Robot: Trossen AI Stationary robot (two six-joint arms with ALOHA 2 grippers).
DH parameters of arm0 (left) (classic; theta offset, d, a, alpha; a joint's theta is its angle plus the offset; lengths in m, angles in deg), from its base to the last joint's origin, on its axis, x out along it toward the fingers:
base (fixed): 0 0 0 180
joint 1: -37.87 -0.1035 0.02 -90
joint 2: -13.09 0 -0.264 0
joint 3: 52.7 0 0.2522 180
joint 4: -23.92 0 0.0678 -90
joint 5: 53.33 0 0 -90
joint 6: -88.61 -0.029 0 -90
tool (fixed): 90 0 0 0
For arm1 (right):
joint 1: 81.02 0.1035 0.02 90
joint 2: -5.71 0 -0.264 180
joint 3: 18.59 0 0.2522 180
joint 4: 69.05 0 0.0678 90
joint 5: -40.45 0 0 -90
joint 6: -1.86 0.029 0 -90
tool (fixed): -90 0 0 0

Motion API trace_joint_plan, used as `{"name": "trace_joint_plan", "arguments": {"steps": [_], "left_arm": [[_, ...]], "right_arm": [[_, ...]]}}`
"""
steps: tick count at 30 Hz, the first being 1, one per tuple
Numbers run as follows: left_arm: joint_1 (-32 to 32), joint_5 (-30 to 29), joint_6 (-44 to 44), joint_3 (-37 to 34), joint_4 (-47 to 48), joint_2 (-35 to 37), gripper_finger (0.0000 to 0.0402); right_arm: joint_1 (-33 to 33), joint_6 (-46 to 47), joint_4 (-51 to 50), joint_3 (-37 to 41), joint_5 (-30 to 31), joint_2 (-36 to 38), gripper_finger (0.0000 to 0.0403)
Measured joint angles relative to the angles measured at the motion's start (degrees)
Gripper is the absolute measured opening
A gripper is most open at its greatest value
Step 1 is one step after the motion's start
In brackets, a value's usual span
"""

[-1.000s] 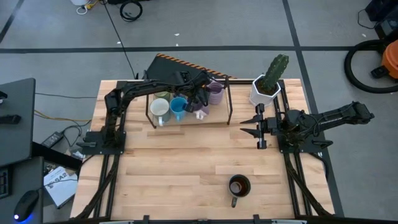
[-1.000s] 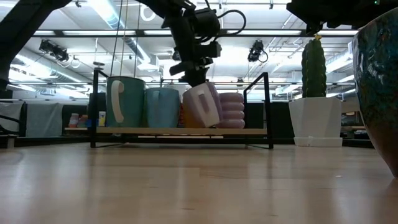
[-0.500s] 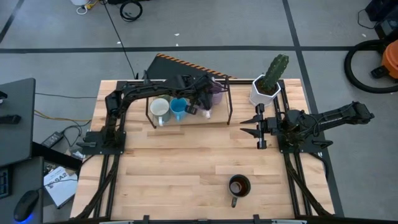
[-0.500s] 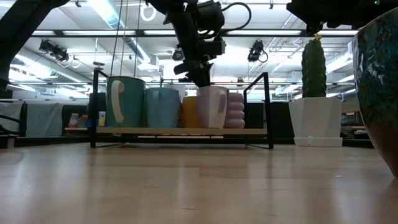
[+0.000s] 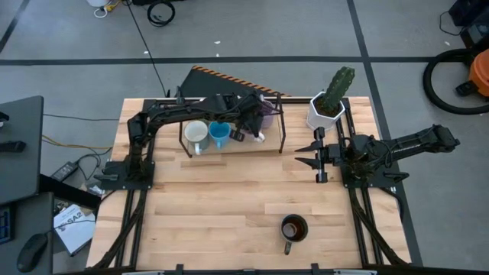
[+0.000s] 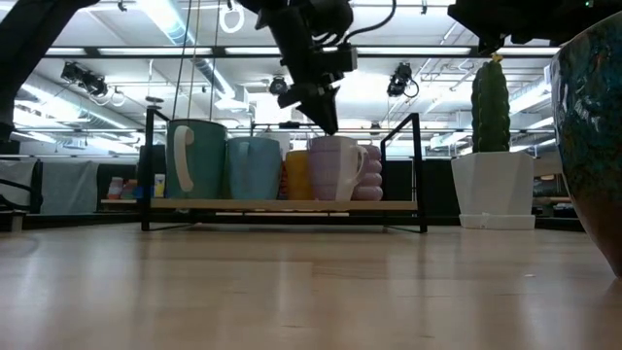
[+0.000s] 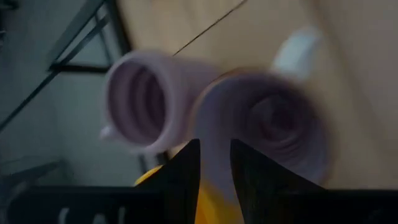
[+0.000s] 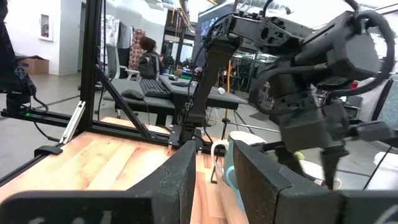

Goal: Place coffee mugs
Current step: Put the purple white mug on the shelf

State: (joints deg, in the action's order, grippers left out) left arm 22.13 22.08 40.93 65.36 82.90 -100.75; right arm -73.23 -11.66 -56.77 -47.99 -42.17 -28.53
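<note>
while the left hand point(image 6: 326, 124) hovers slightly parted over the lilac mug point(image 6: 335, 169), nothing held.

A wooden table point(image 5: 214, 206) carries a black wire rack point(image 5: 281, 137), a cactus pot point(image 5: 325, 111) and a dark mug point(image 5: 293, 228).

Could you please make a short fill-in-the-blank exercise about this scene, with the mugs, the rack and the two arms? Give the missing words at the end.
1. The left gripper hangs just above a ____ mug standing on the rack.
2. The dark mug stands alone on the table, near its ____ edge.
3. The white pot beside the rack holds a ____.
4. The right gripper waits over the table near the pot, holding ____.

Missing words: lilac; front; cactus; nothing
</note>
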Motion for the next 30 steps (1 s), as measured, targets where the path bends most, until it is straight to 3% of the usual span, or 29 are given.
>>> {"name": "trace_joint_plan", "arguments": {"steps": [4, 17, 24, 30], "left_arm": [[1.09, 6.64, 3.71, 0.00, 1.40, -0.10, 0.0094], [1.38, 8.47, 17.48, -0.02, 6.81, 1.90, 0.0094], [2.41, 10.54, 18.07, 0.00, 6.58, 1.90, 0.0095], [2.93, 9.37, 18.94, -0.07, 5.68, 1.33, 0.0139]], "right_arm": [[0.00, 0.21, 0.00, 0.00, 0.00, 0.00, 0.0114], [0.00, 0.26, 0.04, 0.00, 0.00, 0.00, 0.0114], [0.00, 0.47, 0.11, 0.00, -0.01, 0.00, 0.0114], [0.00, 0.48, 0.11, 0.00, 0.00, 0.00, 0.0114]]}}
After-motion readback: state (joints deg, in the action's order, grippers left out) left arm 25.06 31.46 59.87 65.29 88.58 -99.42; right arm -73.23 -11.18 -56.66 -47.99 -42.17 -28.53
